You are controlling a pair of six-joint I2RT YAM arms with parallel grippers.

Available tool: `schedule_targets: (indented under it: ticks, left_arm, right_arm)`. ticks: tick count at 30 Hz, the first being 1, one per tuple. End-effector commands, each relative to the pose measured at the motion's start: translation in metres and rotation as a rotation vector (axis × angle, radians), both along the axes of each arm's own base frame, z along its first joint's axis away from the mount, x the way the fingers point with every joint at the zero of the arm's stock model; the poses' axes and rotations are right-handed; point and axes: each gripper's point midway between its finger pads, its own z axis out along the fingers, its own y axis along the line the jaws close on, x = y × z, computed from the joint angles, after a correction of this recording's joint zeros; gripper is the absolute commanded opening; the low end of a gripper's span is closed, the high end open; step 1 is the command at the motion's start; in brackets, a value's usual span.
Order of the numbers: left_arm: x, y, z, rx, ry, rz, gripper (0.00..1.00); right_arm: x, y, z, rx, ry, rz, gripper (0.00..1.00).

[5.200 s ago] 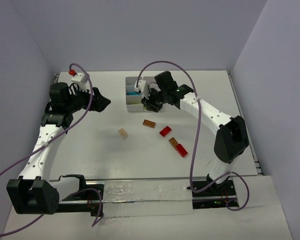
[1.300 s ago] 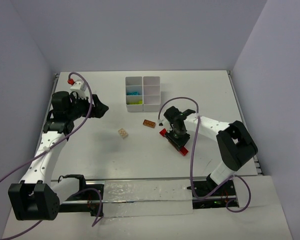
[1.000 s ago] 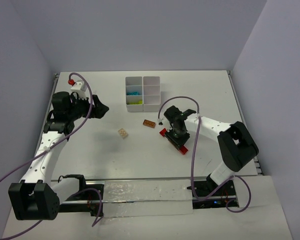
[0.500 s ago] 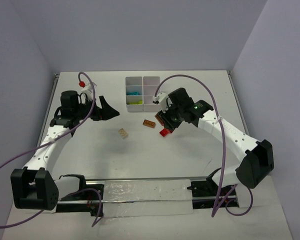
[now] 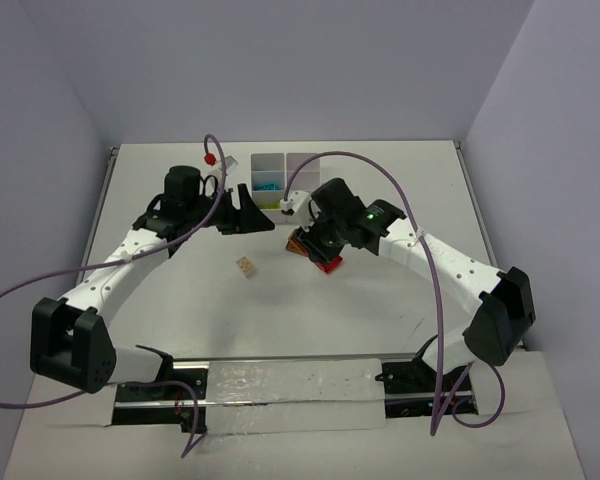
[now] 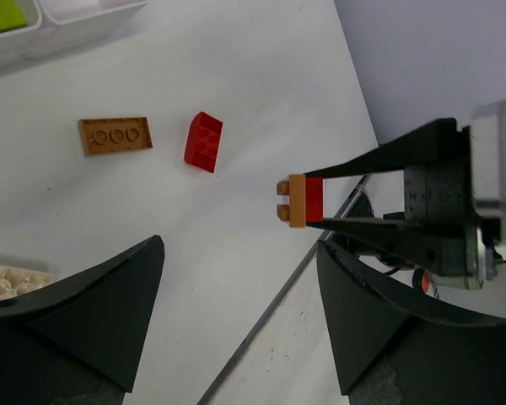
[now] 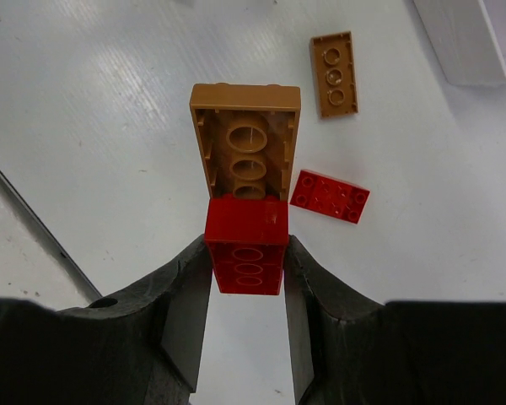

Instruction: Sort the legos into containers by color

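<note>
My right gripper (image 7: 246, 246) is shut on a red brick (image 7: 246, 257) with an orange-brown brick (image 7: 246, 139) stuck to its end, held above the table; the pair also shows in the left wrist view (image 6: 302, 201). In the top view this gripper (image 5: 310, 243) hangs just in front of the white six-compartment tray (image 5: 302, 163). On the table lie a red brick (image 7: 330, 196), an orange-brown plate (image 7: 333, 74) and a tan brick (image 5: 245, 266). My left gripper (image 5: 252, 216) is open and empty, by the tray's near left corner. Cyan bricks (image 5: 269, 186) lie in the tray.
A lime brick (image 6: 0, 13) sits in a tray compartment at the top left of the left wrist view. The table's near edge rail (image 6: 261, 312) runs diagonally through the left wrist view. Grey walls enclose the table on three sides.
My right gripper lifted the joined red and orange-brown bricks off the table and carried them back and left. My left arm swung right, toward the tray.
</note>
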Motion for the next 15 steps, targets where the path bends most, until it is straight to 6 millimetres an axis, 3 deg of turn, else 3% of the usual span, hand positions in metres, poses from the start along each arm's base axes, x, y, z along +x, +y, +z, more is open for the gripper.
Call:
schedule_targets:
  ticks: [1,10,15]
  left_arm:
    - [0.011,-0.012,0.010,0.001,-0.011,0.007,0.80]
    - [0.000,-0.033,0.006,-0.003,0.011,-0.062,0.76]
    - [-0.010,-0.043,0.005,-0.041,0.027,-0.123,0.67]
  right_arm:
    - [0.003,0.016,0.021,0.031,-0.050,0.016,0.00]
    - [-0.003,0.027,0.022,0.021,-0.056,0.030,0.00]
    - [-0.003,0.031,0.023,0.025,-0.059,0.034,0.00]
